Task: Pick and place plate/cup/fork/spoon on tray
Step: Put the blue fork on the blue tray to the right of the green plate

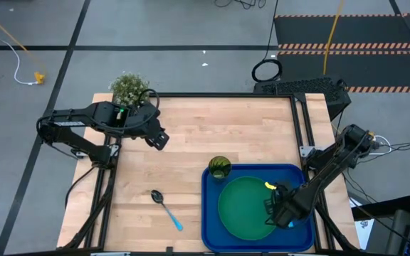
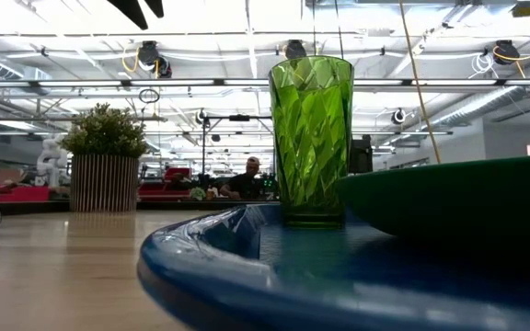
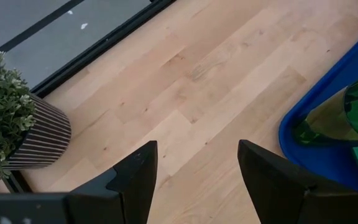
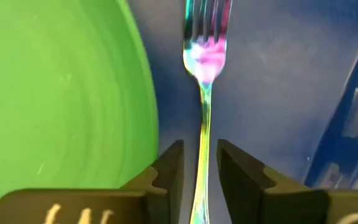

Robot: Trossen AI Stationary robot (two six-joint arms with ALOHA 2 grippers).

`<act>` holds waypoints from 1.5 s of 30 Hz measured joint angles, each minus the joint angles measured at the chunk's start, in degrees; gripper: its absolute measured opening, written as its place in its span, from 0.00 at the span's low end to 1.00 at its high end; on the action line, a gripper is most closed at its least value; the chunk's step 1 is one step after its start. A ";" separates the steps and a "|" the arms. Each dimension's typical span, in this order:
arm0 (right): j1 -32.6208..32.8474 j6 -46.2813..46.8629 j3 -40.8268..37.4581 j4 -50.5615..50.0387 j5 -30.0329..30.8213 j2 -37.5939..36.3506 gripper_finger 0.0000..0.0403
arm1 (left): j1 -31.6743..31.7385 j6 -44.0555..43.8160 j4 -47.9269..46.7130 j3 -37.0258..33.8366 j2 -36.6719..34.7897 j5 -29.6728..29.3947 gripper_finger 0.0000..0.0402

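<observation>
At 3 o'clock of the plate (image 1: 246,208), right claw (image 4: 199,167) sits low over the tray (image 1: 212,231), fingers narrowed onto the fork (image 4: 205,56) handle, tines pointing away over blue tray floor. Cup (image 1: 220,168) stands in the tray's 11 o'clock corner. Spoon (image 1: 166,208) lies on the bench (image 1: 212,131) at 9 o'clock of the tray. Left claw (image 3: 194,177) wide, hovering near the potted plant (image 1: 129,88).

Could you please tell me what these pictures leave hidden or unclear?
- Fork: handle end hidden between the right pincer's fingers in the right wrist view; hidden under that arm in the high view.
- Plate: cut off by the low view's right edge.
- Spoon: barely visible at the low view's left edge.
</observation>
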 joint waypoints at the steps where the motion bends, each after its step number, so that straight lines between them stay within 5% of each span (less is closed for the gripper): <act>1: 0.35 -0.23 0.00 0.31 -0.08 -0.65 0.23 | 0.02 0.00 0.17 0.00 0.00 0.00 0.56; 9: 5.44 -1.91 0.00 2.21 -4.38 -1.28 0.22 | 0.01 0.19 0.87 0.00 0.00 0.00 0.56; 23: 12.31 -1.72 0.00 5.15 -5.81 -0.02 0.01 | 0.01 1.64 0.86 0.00 0.00 -0.01 0.56; 45: 12.46 -0.09 0.11 15.35 -5.93 4.00 0.00 | 0.02 0.49 0.89 0.00 1.01 -0.79 0.56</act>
